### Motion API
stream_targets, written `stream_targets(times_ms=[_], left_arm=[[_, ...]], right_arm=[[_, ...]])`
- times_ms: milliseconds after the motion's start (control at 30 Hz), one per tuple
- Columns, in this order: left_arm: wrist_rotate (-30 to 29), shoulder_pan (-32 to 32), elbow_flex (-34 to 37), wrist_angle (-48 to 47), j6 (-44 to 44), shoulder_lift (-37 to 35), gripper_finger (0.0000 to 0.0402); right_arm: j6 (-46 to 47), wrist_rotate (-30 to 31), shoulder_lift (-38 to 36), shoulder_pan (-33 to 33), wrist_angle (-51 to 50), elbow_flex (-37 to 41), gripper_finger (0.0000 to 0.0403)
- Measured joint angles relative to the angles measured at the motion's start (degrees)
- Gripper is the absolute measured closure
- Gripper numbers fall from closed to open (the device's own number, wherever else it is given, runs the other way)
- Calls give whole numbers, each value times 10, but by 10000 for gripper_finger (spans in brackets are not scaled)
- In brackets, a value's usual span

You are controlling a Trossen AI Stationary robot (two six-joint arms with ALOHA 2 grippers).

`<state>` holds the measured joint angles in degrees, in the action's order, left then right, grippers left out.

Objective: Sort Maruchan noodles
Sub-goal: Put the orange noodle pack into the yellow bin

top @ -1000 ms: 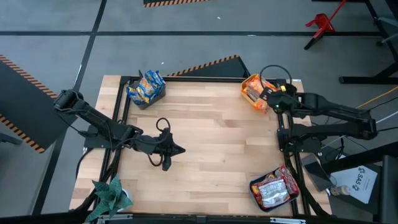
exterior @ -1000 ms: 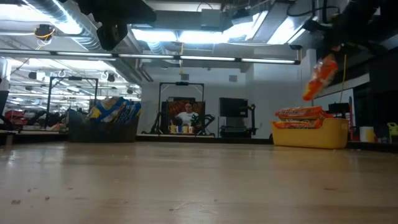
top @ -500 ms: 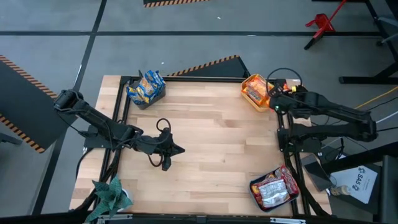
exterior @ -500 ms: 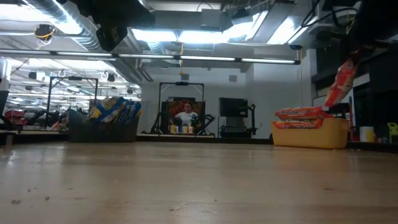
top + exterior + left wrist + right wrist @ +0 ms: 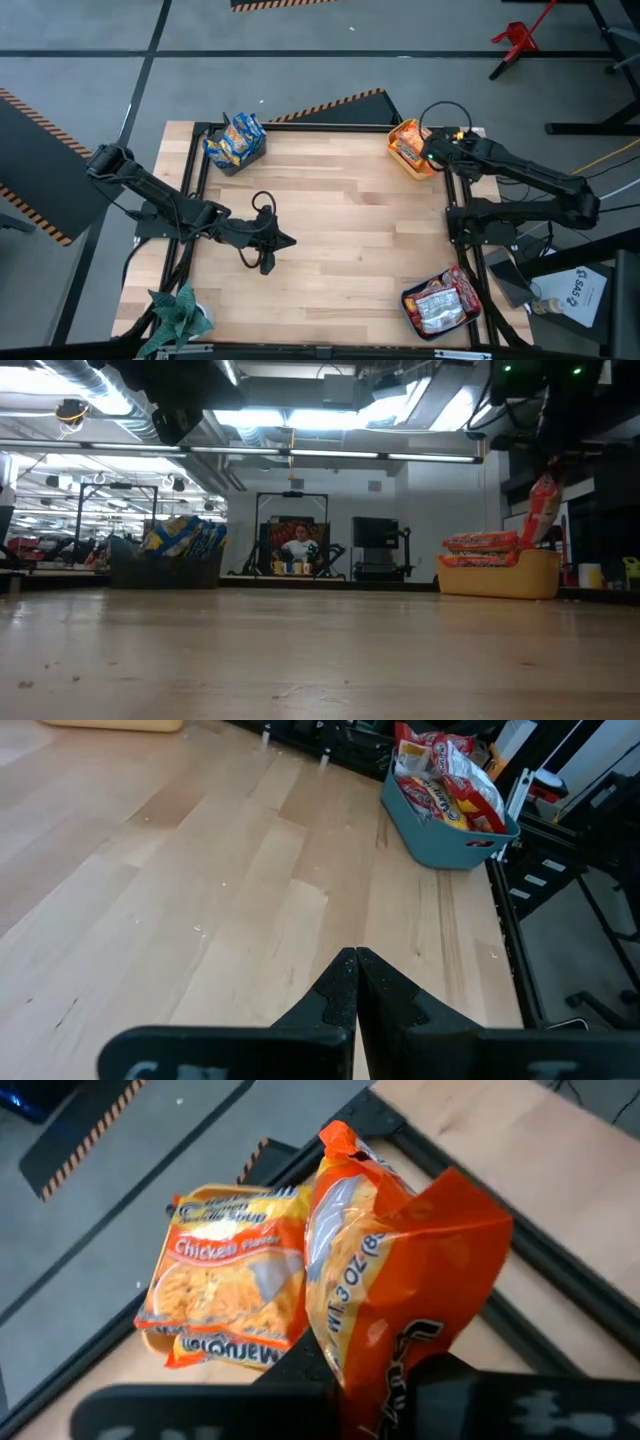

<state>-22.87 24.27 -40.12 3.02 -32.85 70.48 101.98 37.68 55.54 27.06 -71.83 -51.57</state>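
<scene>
The right gripper (image 5: 432, 153) hangs over the yellow bin (image 5: 398, 160) at the far right corner of the table (image 5: 340, 220), its fingers pinched narrow on an orange packet of noodles (image 5: 400, 1280). In the right wrist view the packet stands on end between the two dark fingers, its long axis running up and away from the claw, its crimped end uppermost and its body bulging and creased above the grip. In the low view the same packet (image 5: 541, 510) hangs upright, slightly tilted, just above the far end of the yellow bin (image 5: 500, 575). That bin already holds orange chicken-flavour packets (image 5: 225, 1285), lying flat and stacked, label side up. The left gripper (image 5: 283, 240) waits high over the left middle of the table, its fingers (image 5: 345, 990) pressed fully together on nothing. The grey bin (image 5: 238, 158) at the far left corner is heaped with blue-and-yellow packets (image 5: 234, 138) that stick out above its rim at mixed angles. The teal bin (image 5: 440, 840) at the near right corner carries silver-and-red packets (image 5: 440, 305), piled loosely and leaning against one another. The wooden top between the three bins is bare. A person (image 5: 297, 545) sits in the room beyond the table.
</scene>
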Motion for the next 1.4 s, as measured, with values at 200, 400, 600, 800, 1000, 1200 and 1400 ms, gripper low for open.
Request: stream_targets(times_ms=[200, 400, 600, 800, 1000, 1200, 1400], left_arm=[[0, -3, 0, -1, 0, 0, 401], [0, -3, 0, -8, 0, 0, 401], [0, -3, 0, -10, 0, 0, 401], [0, -3, 0, -10, 0, 0, 401], [0, -3, 0, -10, 0, 0, 401], [1, -6, 0, -11, 0, 0, 401], [24, -22, -1, -16, 0, -14, 401]], right_arm=[[-37, -33, 31, 28, 38, 0, 383], [-49, -74, 65, 43, 44, 0, 368], [-50, -82, 82, 54, 43, 0, 365], [-49, -84, 83, 57, 43, 0, 318], [-27, -57, 83, 57, 50, 0, 260], [-51, 12, 83, 57, 97, 0, 236], [-169, 11, 83, 57, 98, 0, 243]])
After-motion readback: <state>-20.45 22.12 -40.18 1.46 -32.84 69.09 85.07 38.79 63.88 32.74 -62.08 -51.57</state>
